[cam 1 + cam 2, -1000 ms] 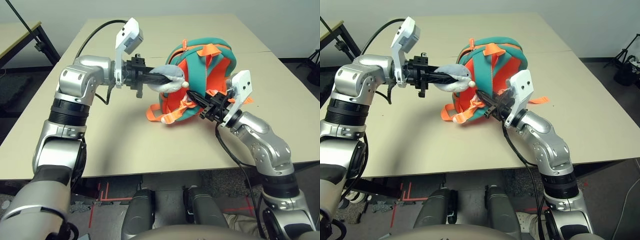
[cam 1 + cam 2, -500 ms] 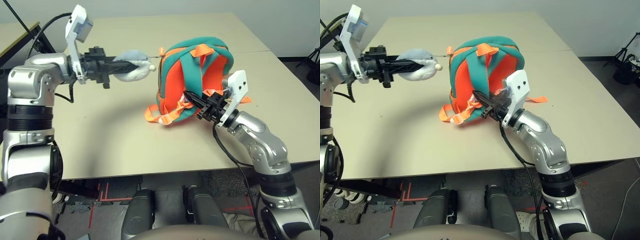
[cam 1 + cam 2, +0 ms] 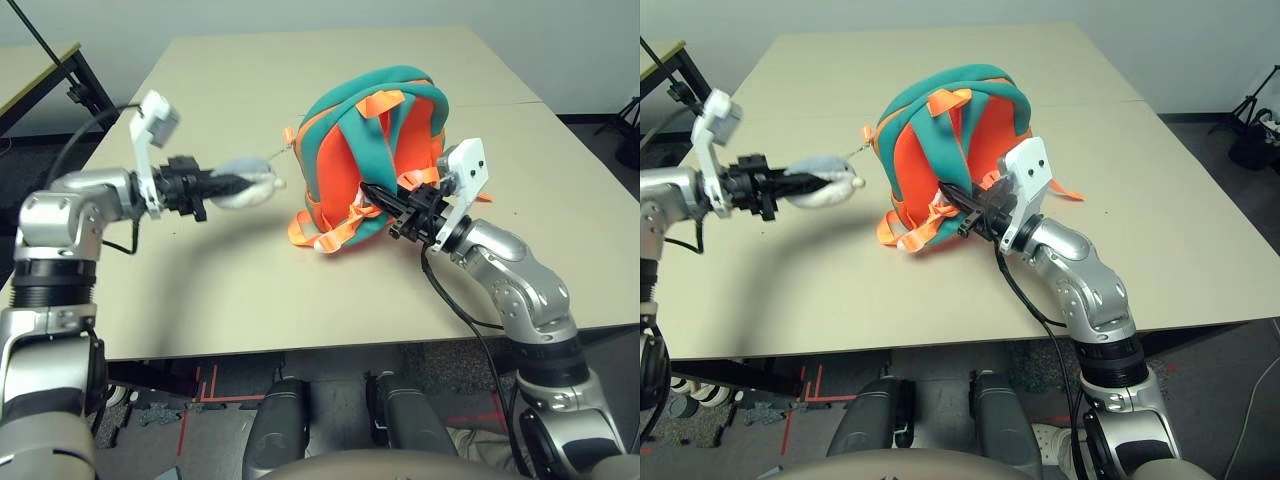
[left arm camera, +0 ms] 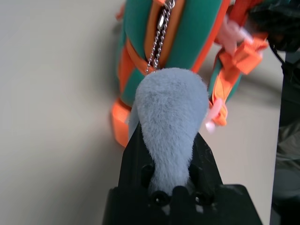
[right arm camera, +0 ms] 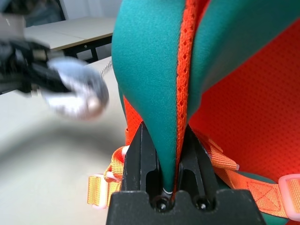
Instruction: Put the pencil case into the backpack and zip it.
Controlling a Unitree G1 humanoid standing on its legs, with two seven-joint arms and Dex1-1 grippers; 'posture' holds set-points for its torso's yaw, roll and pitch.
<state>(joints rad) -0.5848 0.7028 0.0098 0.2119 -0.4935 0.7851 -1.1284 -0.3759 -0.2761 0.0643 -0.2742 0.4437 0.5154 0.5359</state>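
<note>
Left claw [image 3: 232, 186]: clamped on the grey plush shark toy [image 4: 171, 112], both black fingers [image 4: 136, 152] pressed against its sides. The toy's rear end is buried between the fingers; its rounded front sticks out past the tips. A thin bead chain [image 4: 159, 37] runs taut from the toy to the zipper line [image 4: 157, 21] on the backpack's side. How far that zipper is closed cannot be made out.

Right claw [image 3: 378, 197]: clenched on a teal shoulder strap [image 5: 145, 61] of the backpack, the strap's edge pinched between the two fingers [image 5: 138, 154]. The fingertips themselves are visible in front of the backpack in the head views.

Backpack [image 3: 350, 165]: stands upright on the tabletop [image 3: 230, 290], between the two claws, strap side facing the robot. Orange mesh back panel [image 5: 243, 103], teal trim, orange webbing straps [image 3: 320, 232] trailing loose onto the tabletop at its base. Its far side and interior are out of sight.

Pencil case: cannot be located; whether it lies inside the backpack cannot be told.

Surroundings: a second table's corner [image 3: 40, 60] beyond the tabletop on the left, cut off by the picture edge; a dark stand [image 3: 628, 115] at the far right, also cut off.
</note>
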